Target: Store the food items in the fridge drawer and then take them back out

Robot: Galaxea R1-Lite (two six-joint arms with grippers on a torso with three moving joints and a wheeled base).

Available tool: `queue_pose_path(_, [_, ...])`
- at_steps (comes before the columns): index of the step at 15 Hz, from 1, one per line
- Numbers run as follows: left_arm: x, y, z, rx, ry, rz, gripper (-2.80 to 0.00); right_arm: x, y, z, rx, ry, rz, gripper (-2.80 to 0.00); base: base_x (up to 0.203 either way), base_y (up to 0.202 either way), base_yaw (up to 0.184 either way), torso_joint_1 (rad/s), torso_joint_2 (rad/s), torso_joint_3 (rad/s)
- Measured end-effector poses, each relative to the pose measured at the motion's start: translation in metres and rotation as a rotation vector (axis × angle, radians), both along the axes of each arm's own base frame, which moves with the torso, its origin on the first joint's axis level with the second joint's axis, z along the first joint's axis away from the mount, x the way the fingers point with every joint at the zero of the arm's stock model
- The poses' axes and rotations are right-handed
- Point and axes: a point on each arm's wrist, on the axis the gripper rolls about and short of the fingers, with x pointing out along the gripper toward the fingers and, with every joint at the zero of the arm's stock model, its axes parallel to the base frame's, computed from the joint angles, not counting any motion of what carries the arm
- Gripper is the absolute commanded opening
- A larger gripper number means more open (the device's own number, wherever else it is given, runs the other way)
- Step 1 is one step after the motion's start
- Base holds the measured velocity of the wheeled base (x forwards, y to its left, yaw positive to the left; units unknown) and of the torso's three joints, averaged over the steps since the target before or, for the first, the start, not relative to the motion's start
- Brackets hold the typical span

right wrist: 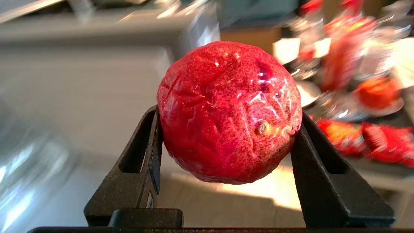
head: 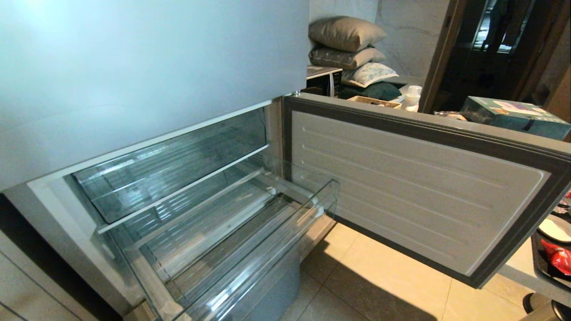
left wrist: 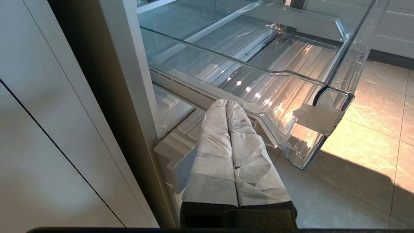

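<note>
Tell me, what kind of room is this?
Probably a home kitchen. A fridge stands open, its door swung wide and a clear drawer pulled out over a tiled floor. Stacked pillows behind suggest a house.

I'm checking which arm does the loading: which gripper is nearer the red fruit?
Right. The right gripper clamps the red fruit between its fingers; the left gripper, shut, sits by the fridge drawer with no fruit near it.

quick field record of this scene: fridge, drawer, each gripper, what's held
fridge door: swung open
fridge drawer: pulled out, nothing visible inside
right gripper: closed on the red fruit, away from the fridge, not in the head view
left gripper: fingers together, holding nothing, low beside the drawer's front corner
other food: red packets on a side surface at the head view's right edge
</note>
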Motion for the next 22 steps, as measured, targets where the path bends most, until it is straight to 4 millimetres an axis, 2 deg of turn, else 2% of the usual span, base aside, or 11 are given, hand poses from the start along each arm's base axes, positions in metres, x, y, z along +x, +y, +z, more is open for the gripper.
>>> queue_pose_path(3, [0.0, 0.0, 0.0, 0.0, 0.0, 0.0, -2.8, 0.042, -0.024, 0.026, -0.008, -0.047, -0.216, -2.8, 0.0, 0.0, 0.0, 0.0, 0.0, 0.0])
queue_pose_path(5, [0.0, 0.0, 0.0, 0.0, 0.0, 0.0, -2.8, 0.061, -0.056, 0.037, -0.027, -0.067, -0.328, -2.8, 0.0, 0.0, 0.0, 0.0, 0.0, 0.0])
queue_pose_path(8, [0.0, 0.0, 0.0, 0.0, 0.0, 0.0, -2.8, 0.083, -0.103, 0.049, -0.025, -0.078, -0.369, -2.8, 0.0, 0.0, 0.0, 0.0, 0.0, 0.0])
queue_pose_path(10, [0.0, 0.0, 0.0, 0.0, 0.0, 0.0, -2.8, 0.099, -0.13, 0.047, -0.007, -0.062, -0.378, -2.8, 0.0, 0.0, 0.0, 0.0, 0.0, 0.0])
queue_pose_path(12, [0.0, 0.0, 0.0, 0.0, 0.0, 0.0, -2.8, 0.116, -0.153, 0.037, 0.023, -0.025, -0.335, -2.8, 0.0, 0.0, 0.0, 0.0, 0.0, 0.0])
queue_pose_path(17, [0.0, 0.0, 0.0, 0.0, 0.0, 0.0, -2.8, 0.159, -0.205, -0.003, 0.136, 0.097, -0.213, -2.8, 0.0, 0.0, 0.0, 0.0, 0.0, 0.0])
queue_pose_path(22, [0.0, 0.0, 0.0, 0.0, 0.0, 0.0, -2.8, 0.189, -0.241, -0.047, 0.155, 0.193, -0.115, -2.8, 0.0, 0.0, 0.0, 0.0, 0.0, 0.0])
